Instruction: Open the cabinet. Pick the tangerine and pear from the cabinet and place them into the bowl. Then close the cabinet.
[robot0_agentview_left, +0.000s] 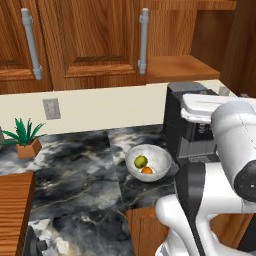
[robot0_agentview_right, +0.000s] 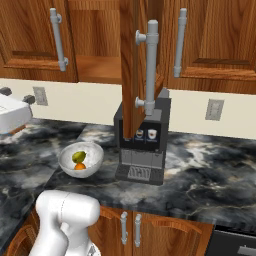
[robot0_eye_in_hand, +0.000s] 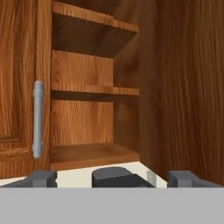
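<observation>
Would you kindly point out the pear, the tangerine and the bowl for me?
pear (robot0_agentview_left: 141, 161), left base view, middle of its yellow-green skin.
tangerine (robot0_agentview_left: 147, 170), left base view, its orange top.
bowl (robot0_agentview_left: 161, 156), left base view, bare inner wall.

The arm (robot0_agentview_left: 220, 190) is glossy white, built of rounded, bulbous segments with dark joint bands between them. The gripper (robot0_eye_in_hand: 111, 178) ends in two small, blocky, dark grey finger tips (robot0_eye_in_hand: 43, 178).

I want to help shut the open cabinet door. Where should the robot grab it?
Probably the grey bar handle on the open cabinet door. The bar stands upright and clear of the wood on two posts, so the open gripper could close around its middle, coming at the door's handled face.
</observation>
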